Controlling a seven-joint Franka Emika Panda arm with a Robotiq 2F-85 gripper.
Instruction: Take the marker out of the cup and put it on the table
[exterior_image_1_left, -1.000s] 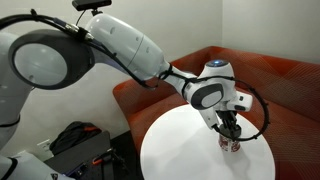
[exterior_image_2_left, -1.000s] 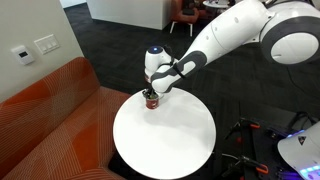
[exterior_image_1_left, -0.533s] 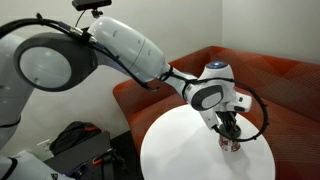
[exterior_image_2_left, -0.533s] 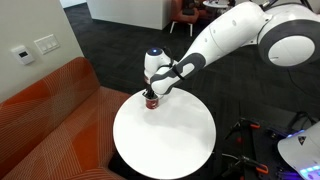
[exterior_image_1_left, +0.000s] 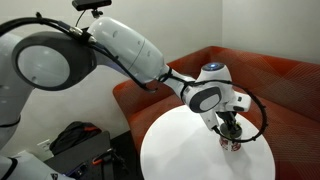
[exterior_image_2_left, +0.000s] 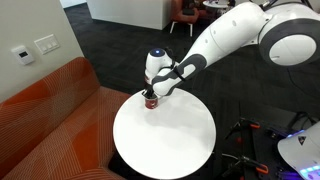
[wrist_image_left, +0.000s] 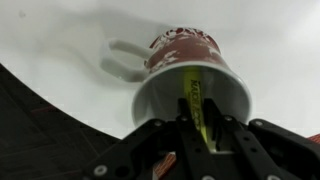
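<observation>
The white cup (wrist_image_left: 190, 80) with a dark red pattern stands on the round white table (wrist_image_left: 60, 40), near its far edge in the second exterior view (exterior_image_1_left: 233, 143) (exterior_image_2_left: 151, 101). A yellow-green marker (wrist_image_left: 194, 100) stands inside the cup and sticks up out of its mouth. My gripper (wrist_image_left: 199, 128) hangs straight over the cup with its black fingers shut on the marker's upper end. In both exterior views the gripper (exterior_image_1_left: 231, 128) (exterior_image_2_left: 153, 90) hides the marker itself.
A reddish-brown curved sofa (exterior_image_2_left: 50, 120) wraps round the table's back (exterior_image_1_left: 290, 80). The table top (exterior_image_2_left: 170, 140) is bare apart from the cup. A black bag (exterior_image_1_left: 75, 140) sits on the floor beside the robot base. Dark carpet (exterior_image_2_left: 110, 45) lies beyond.
The fingers have closed onto the marker over the last second. The arm and the cup have stayed in place.
</observation>
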